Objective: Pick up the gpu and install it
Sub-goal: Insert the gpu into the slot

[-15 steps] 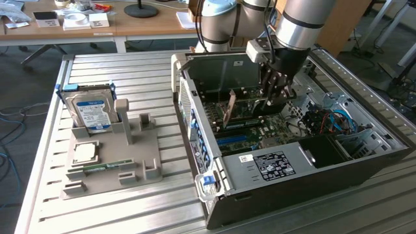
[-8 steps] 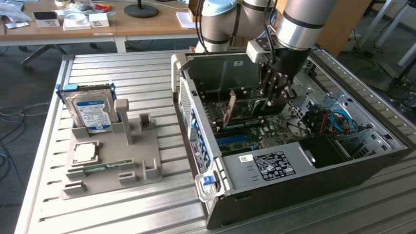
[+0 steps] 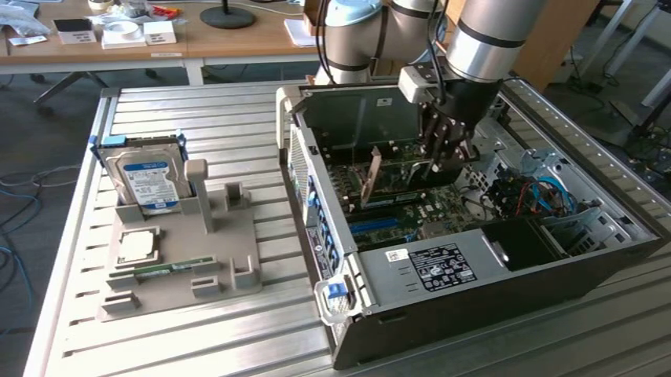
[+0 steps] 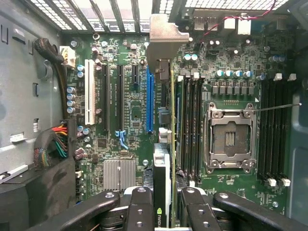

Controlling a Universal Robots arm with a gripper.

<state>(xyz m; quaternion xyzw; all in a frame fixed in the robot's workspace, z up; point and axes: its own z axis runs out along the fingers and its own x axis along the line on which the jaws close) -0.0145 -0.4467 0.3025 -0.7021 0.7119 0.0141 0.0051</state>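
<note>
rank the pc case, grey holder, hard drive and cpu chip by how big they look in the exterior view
1. pc case, by far the largest
2. grey holder
3. hard drive, standing upright in the holder
4. cpu chip, smallest
None look alike enough to leave the order unsure.

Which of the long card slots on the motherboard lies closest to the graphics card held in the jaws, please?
The blue slot; the white slot and the two black ones sit farther from the graphics card.

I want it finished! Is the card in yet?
Done: the gpu is picked up and inside the computer case. In hand: the tool grips it upright over the motherboard. Left: it is not yet released; whether it sits in a slot is unclear.
</note>
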